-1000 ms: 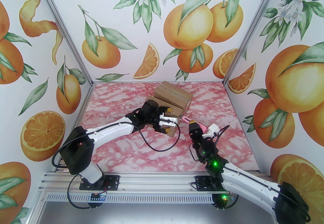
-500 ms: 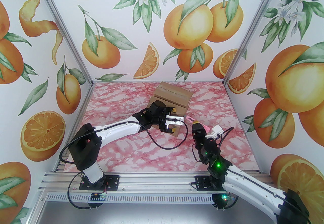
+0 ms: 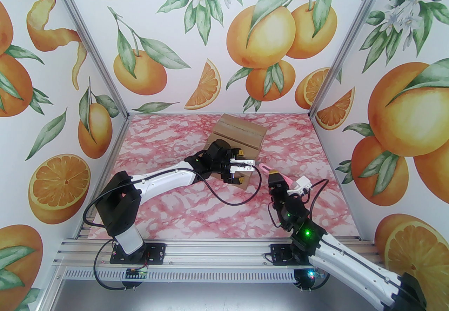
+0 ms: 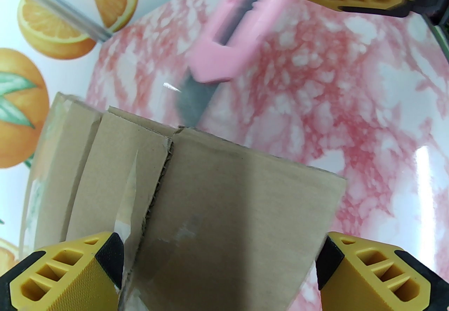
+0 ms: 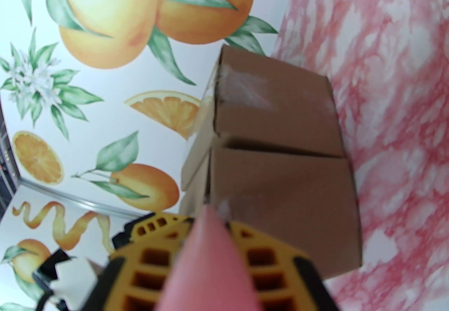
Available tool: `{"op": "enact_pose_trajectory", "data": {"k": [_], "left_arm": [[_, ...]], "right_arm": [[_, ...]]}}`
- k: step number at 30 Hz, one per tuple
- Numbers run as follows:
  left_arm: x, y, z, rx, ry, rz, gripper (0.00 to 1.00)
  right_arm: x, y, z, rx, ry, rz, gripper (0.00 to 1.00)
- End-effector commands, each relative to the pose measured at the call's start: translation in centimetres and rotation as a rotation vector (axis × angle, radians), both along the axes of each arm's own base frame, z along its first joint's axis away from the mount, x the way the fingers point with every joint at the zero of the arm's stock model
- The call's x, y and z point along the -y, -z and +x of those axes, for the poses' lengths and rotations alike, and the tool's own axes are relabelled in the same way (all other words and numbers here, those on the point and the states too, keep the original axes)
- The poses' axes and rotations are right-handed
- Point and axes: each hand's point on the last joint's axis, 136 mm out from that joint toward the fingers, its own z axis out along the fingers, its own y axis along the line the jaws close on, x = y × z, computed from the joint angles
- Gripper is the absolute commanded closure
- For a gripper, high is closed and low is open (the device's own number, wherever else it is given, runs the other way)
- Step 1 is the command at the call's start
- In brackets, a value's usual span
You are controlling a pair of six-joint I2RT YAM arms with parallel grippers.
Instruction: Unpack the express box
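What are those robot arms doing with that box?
They are opening a cardboard box. The right claw is shut on a pink utility knife, its blade out and pointing at the box's near end. The left claw is open, its fingers on either side of that end, as if to steady it. Nothing is out of the box yet.

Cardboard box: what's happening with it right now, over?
Left gripper open, straddling near end of cardboard box. Right gripper shut on pink utility knife, blade out near box edge. Flaps not yet lifted.
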Motion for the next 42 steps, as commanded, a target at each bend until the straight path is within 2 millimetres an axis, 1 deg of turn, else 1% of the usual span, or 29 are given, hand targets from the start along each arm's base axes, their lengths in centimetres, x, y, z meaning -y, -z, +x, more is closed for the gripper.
{"op": "enact_pose_trajectory", "data": {"k": [1,4,7,11,14,17,18,20,21,23,26,29,30,32,33,35,36,40,42], "left_arm": [[-1.5,-1.5,3.9,0.040,-0.171,-0.031,0.08],[-1.5,-1.6,4.1,0.039,-0.182,-0.036,0.08],[-1.5,-1.7,4.1,0.032,-0.186,-0.043,0.08],[-1.7,-1.5,3.8,0.025,-0.185,-0.036,0.08],[-2.0,-1.6,3.6,0.018,-0.190,-0.029,0.07],[-2.2,-2.7,3.2,0.020,-0.184,-0.043,0.06],[-2.2,-3.2,2.9,0.019,-0.176,-0.051,0.05],[-2.4,-4.2,2.6,0.013,-0.167,-0.058,0.04],[-2.5,-4.7,2.3,0.003,-0.161,-0.063,0.04],[-2.7,-6.0,1.7,-0.011,-0.144,-0.081,0.03],[-3.4,-8.3,1.7,-0.049,-0.153,-0.130,0.01],[-4.6,-10.3,2.9,-0.069,-0.207,-0.171,0.00],[-5.3,-10.9,3.7,-0.073,-0.244,-0.180,0.00],[-6.7,-11.5,5.6,-0.084,-0.334,-0.193,0.00],[-7.7,-11.7,6.6,-0.099,-0.378,-0.196,0.00],[-9.5,-11.5,8.3,-0.141,-0.462,-0.203,0.00],[-10.5,-11.3,9.0,-0.177,-0.499,-0.212,0.00],[-13.8,-9.5,11.2,-0.353,-0.620,-0.287,0.01],[-15.1,-8.3,12.1,-0.440,-0.673,-0.343,0.01]], "right_arm": [[-2.0,0.4,-0.5,-0.042,-0.117,0.001,1.00],[-2.5,0.9,-0.4,-0.057,-0.137,0.005,1.00],[-2.5,0.4,-0.2,-0.034,-0.132,-0.007,1.00],[-1.3,-0.4,-0.2,-0.012,-0.092,-0.037,1.00],[0.3,-1.8,-0.5,0.037,-0.039,-0.050,1.00],[2.3,-3.7,-1.1,0.098,0.035,-0.091,1.00],[3.0,-4.7,-1.4,0.121,0.056,-0.122,1.00],[3.9,-5.7,-1.8,0.129,0.082,-0.190,1.00],[4.0,-5.9,-1.9,0.112,0.078,-0.248,1.00],[3.3,-6.0,-1.9,0.071,0.029,-0.374,1.00],[1.2,-4.1,-1.2,-0.047,-0.091,-0.562,1.00],[-0.8,-1.8,0.1,-0.155,-0.177,-0.702,1.00],[-1.4,-1.3,0.6,-0.183,-0.192,-0.741,1.00],[-2.5,-0.9,1.6,-0.208,-0.216,-0.811,1.00],[-2.8,-1.0,2.2,-0.220,-0.215,-0.850,1.00],[-2.9,-1.0,3.1,-0.258,-0.201,-0.937,1.00],[-2.7,-1.3,3.5,-0.276,-0.185,-0.984,1.00],[-2.5,-2.0,5.0,-0.297,-0.136,-1.120,1.00],[-3.1,-1.8,6.1,-0.303,-0.145,-1.170,1.00]]}}
